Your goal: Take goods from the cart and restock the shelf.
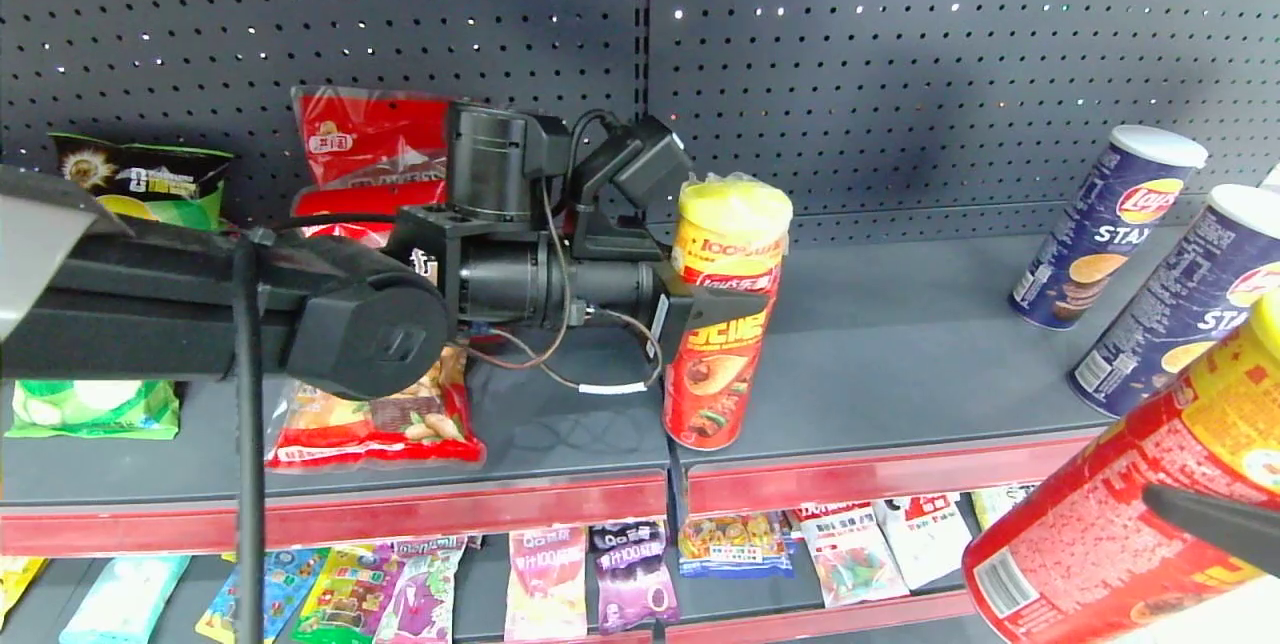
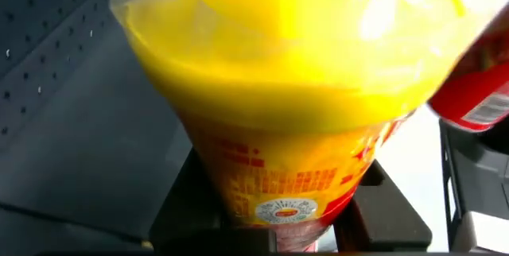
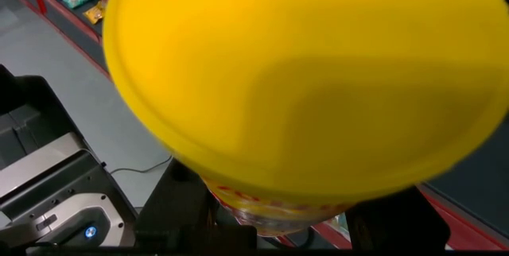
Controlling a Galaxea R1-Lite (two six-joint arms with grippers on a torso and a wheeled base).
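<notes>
Right tube: a red cardboard crisp tube with a yellow plastic lid (image 1: 1130, 524) is nearest the camera. It sits well to the right of and below the landmark tube, off the shelf and steeply tilted.
Right hand (image 3: 278, 224): clamped around that tilted tube's body, just under the lid.
Risk, right: a smooth round tube held at a slant may slide in the grip. Swung in carelessly, it could knock the landmark tube.
Landmark tube: a matching red tube with a yellow lid under clear wrap (image 1: 712, 384) stands about upright. Its base is on the dark grey metal shelf (image 1: 880, 354), near the red front lip and on the seam between two boards.
Left hand (image 1: 722, 314): grips the landmark tube around its middle, from its left.
Risk, left: I cannot tell whether the base is fully seated. Let go early, it may rock on the seam, tip forward and roll over the lip. A finger dragging on the way out would do the same.
Flat red nut bag (image 1: 375, 424): lies left of the landmark tube, under the left arm. The loose wrist cable could snag it.
Two blue crisp tubes with white lids (image 1: 1100, 224): well to the right of the landmark tube and deeper in. They appear to lean, so a nudge could topple them.
Upright red bag (image 1: 370, 154): behind and left of the landmark tube, against the dark pegboard (image 1: 900, 74).
</notes>
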